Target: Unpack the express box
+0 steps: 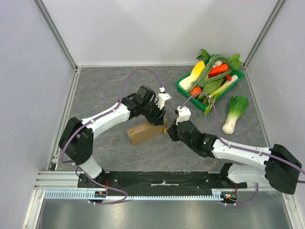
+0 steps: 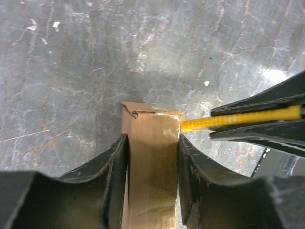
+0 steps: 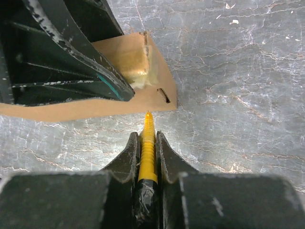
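The express box, a small plain brown cardboard box, is held up over the grey table between both arms. My left gripper is shut on the box's right end; in the left wrist view its fingers clamp both sides of the box. My right gripper is shut on a ribbed yellow cutter. The cutter's tip sits at the edge of the box, near a small slot. The cutter also shows in the left wrist view, at the box's right corner.
A green tray full of vegetables stands at the back right. A bok choy lies loose on the table in front of it. White walls with metal posts enclose the table on three sides.
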